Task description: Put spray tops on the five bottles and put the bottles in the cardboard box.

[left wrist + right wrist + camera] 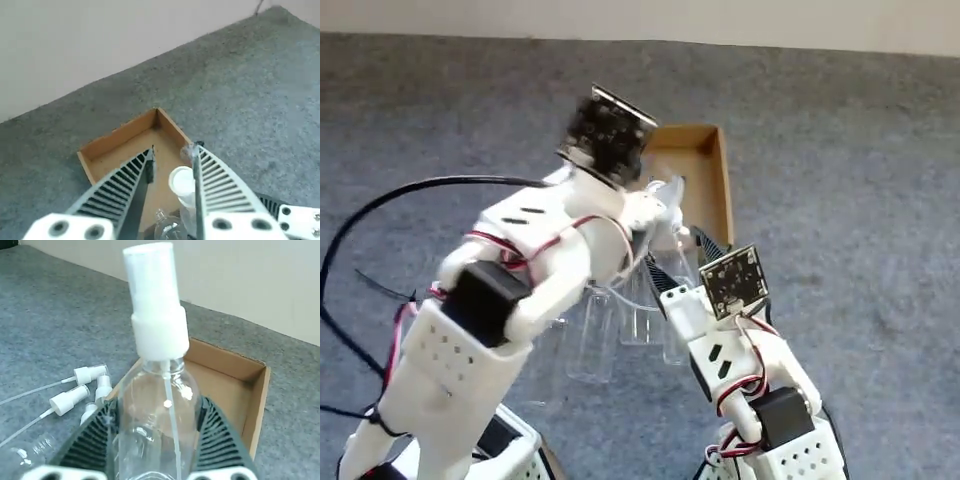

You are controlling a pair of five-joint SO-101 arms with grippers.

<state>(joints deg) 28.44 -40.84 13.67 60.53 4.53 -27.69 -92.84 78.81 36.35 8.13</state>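
My right gripper (159,410) is shut on a clear bottle (160,390) and holds it upright, with a white spray top (155,305) on its neck. The cardboard box (235,380) lies just behind the bottle, open and with nothing in it. My left gripper (172,157) hangs open above that bottle, and the white spray top (182,182) sits between its fingers, near one of them. In the high view both grippers meet at the box's (705,165) near end, the left gripper (662,205) above the right gripper (672,268).
Several loose spray tops (82,385) with long tubes lie on the grey carpet beside the box. Several clear bottles (605,335) lie between the two arms. A black cable (380,205) loops on the carpet at the left.
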